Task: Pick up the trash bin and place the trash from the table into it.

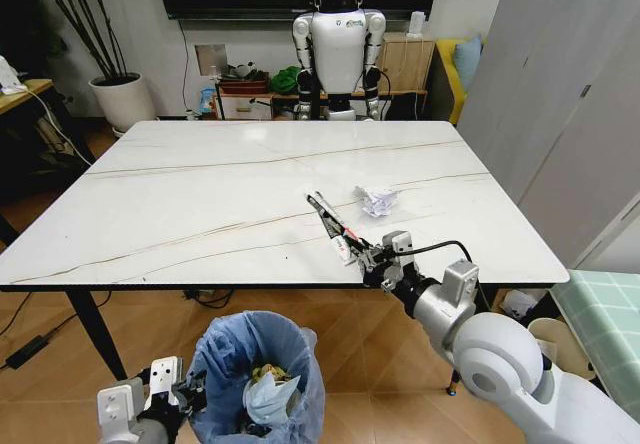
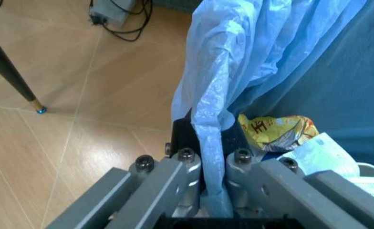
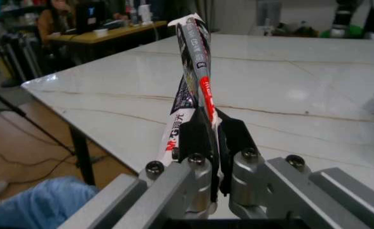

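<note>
The table (image 1: 200, 194) is nearly bare, which suggests the job is mostly done: across its white top the litter in sight is a crumpled paper (image 1: 379, 200), lying toward the right edge and well in from the near edge, and a long wrapper (image 1: 332, 226) that is already in a gripper. The bin (image 1: 256, 379) hangs below the near edge, in front of the table over the wooden floor, its blue bag open at the top. It has clearly been picked up, since the left gripper (image 1: 190, 389) is closed on the bin's rim and liner; in the left wrist view the fingers (image 2: 177, 174) pinch the blue plastic between them. Inside the bin lie a pale blue mask (image 1: 268, 397) and a yellow wrapper (image 2: 277, 132), with other scraps beneath that are too tangled to name, so much of the trash seems to be in already. The right gripper (image 1: 374, 260) reaches over the near edge toward the table's middle and is clamped on the lower end of the long wrapper; in the right wrist view the wrapper (image 3: 196, 78) stands up out of the closed jaws at a tilt, held above the top rather than lying on it. Judging by this, what remains is to carry that wrapper to the bin and drop it in, then fetch the crumpled paper.
</note>
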Motion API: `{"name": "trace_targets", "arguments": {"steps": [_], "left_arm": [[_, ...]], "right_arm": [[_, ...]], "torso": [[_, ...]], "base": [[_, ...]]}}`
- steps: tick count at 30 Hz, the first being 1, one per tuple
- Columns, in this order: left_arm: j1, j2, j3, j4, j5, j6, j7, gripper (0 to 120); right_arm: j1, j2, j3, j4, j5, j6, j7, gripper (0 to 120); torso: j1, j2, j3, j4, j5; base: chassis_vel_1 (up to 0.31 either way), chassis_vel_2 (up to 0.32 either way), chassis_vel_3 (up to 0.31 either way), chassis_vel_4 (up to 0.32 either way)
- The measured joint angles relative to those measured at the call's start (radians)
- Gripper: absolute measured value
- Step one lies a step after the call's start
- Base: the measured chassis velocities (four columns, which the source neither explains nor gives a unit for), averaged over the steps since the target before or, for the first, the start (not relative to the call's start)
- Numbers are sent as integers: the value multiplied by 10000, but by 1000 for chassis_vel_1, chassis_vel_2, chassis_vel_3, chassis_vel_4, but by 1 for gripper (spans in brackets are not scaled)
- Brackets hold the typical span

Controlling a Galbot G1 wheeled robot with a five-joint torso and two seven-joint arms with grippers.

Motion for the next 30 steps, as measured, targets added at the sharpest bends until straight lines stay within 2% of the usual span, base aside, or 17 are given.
{"name": "trace_targets", "arguments": {"steps": [9, 15, 22, 30], "left_arm": [[-40, 83, -103, 0, -146, 0, 15, 0], [-91, 68, -104, 0, -145, 0, 18, 0], [-141, 73, -48, 0, -121, 0, 25, 0], [-139, 51, -58, 0, -95, 0, 55, 0]], "right_arm": [[-228, -740, -164, 531, -903, 279, -2084, 0], [-903, -1437, -615, 871, -2221, 418, -3299, 0], [-822, -1866, -1422, 757, -3018, 465, -3525, 0], [-805, -1918, -1527, 522, -3141, 404, -3464, 0]], "torso": [[0, 0, 0, 2, -1], [0, 0, 0, 0, -1], [0, 0, 0, 1, 0], [0, 0, 0, 1, -1]], "base": [[0, 0, 0, 0], [0, 0, 0, 0], [0, 0, 0, 0], [0, 0, 0, 0]]}}
